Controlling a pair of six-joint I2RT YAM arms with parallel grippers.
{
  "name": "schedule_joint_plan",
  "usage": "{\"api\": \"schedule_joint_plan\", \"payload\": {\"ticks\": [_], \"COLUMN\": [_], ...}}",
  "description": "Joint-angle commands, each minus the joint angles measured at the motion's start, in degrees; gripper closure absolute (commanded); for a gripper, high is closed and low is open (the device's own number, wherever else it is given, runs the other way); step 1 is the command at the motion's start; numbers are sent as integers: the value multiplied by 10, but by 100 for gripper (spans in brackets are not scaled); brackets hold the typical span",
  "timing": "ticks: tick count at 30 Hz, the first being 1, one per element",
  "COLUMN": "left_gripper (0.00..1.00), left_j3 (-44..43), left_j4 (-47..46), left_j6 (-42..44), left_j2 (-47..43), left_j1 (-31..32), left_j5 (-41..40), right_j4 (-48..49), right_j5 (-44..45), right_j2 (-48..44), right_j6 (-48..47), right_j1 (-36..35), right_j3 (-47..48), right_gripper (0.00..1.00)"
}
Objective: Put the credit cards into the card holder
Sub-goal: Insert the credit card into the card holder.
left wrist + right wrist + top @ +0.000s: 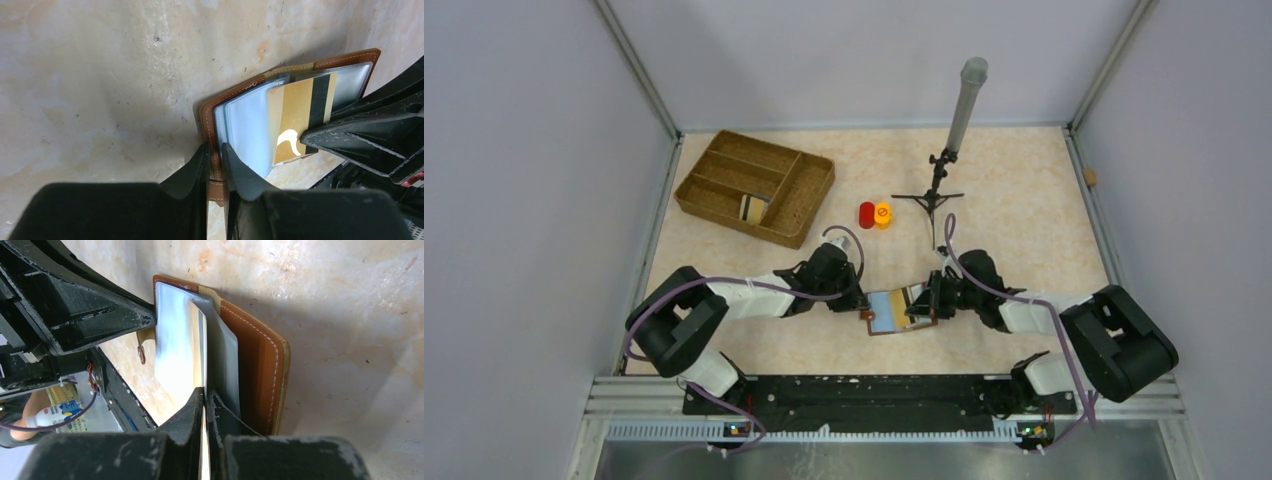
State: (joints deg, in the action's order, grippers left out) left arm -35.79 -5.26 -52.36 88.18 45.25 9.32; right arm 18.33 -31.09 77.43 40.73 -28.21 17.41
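On the far left of the worktop (1024,200) a divided wicker tray (754,185) is sitting. A red cap (866,214) and an orange cap (883,214) are standing side by side near the middle, with a small tripod stand (936,195) just right of them, all farther out than the arms. The overhead view is showing the open card holder (902,312) being held between both arms at the near middle. The left wrist view and the overhead view are showing the gold credit card (295,120) face-on, with its black stripe, lying across clear sleeves. The left fingers (194,172) are pinching the holder's brown edge, nearly closed. The right fingers (186,415) are clamping the card edge-on, fully closed.
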Motion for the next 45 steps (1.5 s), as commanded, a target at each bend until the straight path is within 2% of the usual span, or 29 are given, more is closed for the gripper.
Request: {"api": "schedule_joint_plan", "payload": {"ticks": [1,10,23,27,31,34,39,45], "left_gripper": [83,87,92,95,98,100,100,100], "left_j3": [-3,-2,3,6,6,5,3,1], "left_j4": [-10,-11,-18,-11,-6,-8,-11,-12], "left_j6": [2,-11,-27,-28,-28,-28,-28,-26], "left_j2": [10,15,15,10,10,13,16,18], "left_j1": [8,9,17,17,17,17,17,17], "left_j5": [7,2,-1,-10,-17,-15,-13,-10], "right_j4": [11,-10,-22,-63,-147,-202,-254,-273], "right_j5": [43,38,89,113,152,173,199,210], "right_j2": [15,23,34,13,-29,-59,-81,-83], "right_j6": [-8,18,52,45,10,-16,-48,-77], "right_j1": [3,-8,-68,-71,-71,-72,-73,-81], "right_j3": [-13,-19,0,15,42,62,84,96], "right_gripper": [100,100,99,91,75,68,60,51]}}
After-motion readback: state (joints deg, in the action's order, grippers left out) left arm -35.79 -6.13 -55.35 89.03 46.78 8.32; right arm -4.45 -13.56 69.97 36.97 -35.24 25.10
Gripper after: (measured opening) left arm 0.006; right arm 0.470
